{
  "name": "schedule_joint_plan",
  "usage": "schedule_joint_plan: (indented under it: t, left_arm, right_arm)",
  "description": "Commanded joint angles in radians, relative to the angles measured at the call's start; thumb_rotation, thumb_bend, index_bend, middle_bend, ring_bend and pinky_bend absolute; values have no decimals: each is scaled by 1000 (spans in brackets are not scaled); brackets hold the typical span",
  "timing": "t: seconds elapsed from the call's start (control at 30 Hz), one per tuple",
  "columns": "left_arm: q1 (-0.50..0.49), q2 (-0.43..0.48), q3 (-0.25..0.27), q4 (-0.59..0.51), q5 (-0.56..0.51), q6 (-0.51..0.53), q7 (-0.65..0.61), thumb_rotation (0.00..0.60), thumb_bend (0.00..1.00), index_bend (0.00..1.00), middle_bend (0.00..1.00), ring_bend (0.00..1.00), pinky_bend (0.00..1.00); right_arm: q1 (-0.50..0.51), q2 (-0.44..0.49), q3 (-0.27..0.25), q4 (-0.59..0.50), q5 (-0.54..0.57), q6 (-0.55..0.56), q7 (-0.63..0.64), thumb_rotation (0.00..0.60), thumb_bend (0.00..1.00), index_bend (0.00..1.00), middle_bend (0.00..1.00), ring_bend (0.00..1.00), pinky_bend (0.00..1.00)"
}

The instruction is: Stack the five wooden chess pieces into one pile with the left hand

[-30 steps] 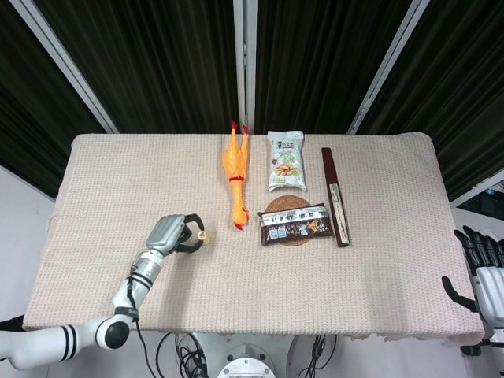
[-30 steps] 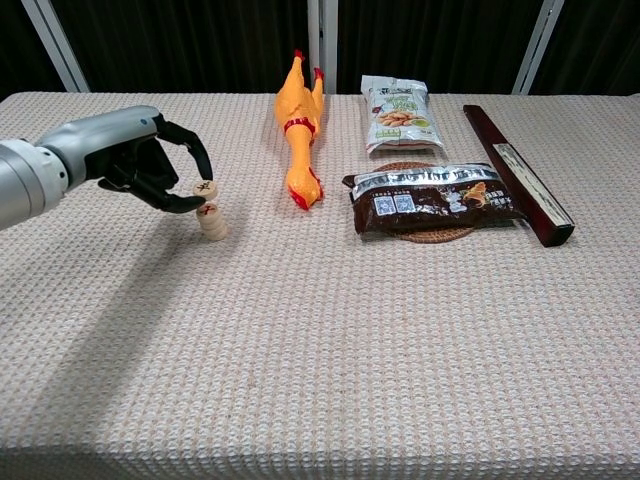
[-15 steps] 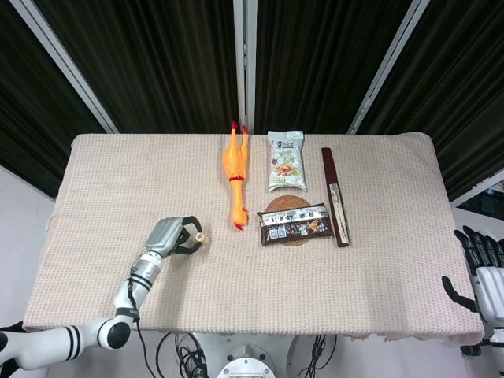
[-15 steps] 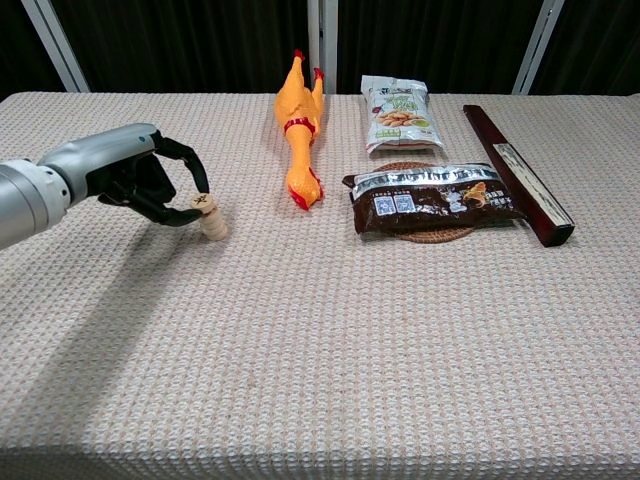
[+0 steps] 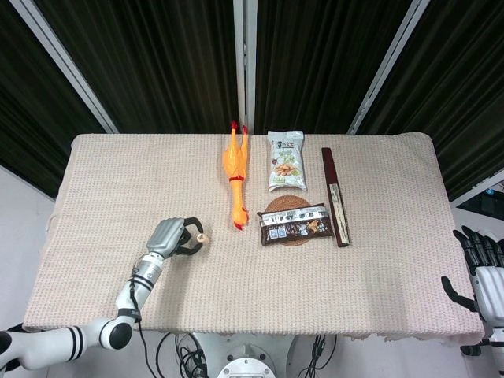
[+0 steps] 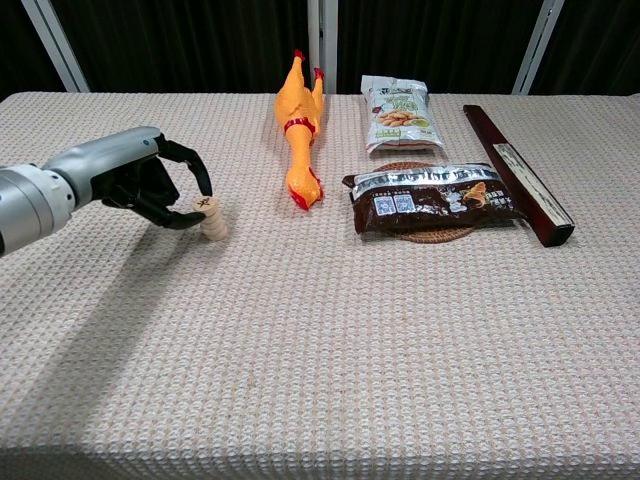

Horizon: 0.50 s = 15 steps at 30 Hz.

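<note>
— Lowering that last disc was the change: a second earlier the left hand (image 6: 140, 185) had held the top chess piece (image 6: 205, 203) clear above the pile of wooden chess pieces (image 6: 210, 219), and by this moment it sat on the pile.

— Had the hand let go?

— I could not tell. The thumb and a fingertip (image 6: 204, 185) curled round the top piece, touching it or just beside it; no gap showed plainly in either view.

— So how far along was the task?

— Nearly done, I judged. No loose piece lay elsewhere on the counter (image 6: 320, 350), and the pile stood upright though leaning a little. What remained was a release that did not nudge it.

— And the arm?

— It reached in low from the left, palm toward the pile, knuckles up. The right hand (image 5: 482, 264) hung off the counter's right edge, fingers apart and holding nothing. The rubber chicken (image 6: 300, 130) lay near the pile's right.
</note>
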Motion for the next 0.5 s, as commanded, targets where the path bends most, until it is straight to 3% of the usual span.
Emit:
schedule_joint_plan:
  t: [0.03, 0.5]
  left_arm:
    - [-2, 2, -1, -1, -2, -3, 4, 600, 287, 475, 1000, 1000, 1000]
    - [-3, 5, -2, 1, -8, -13, -3, 600, 286, 456, 1000, 1000, 1000]
  right_arm:
    - [0, 0, 0, 0, 1, -1, 0, 600, 298, 0, 0, 0, 0]
    - [2, 0, 1, -2, 6, -6, -3, 600, 299, 0, 0, 0, 0]
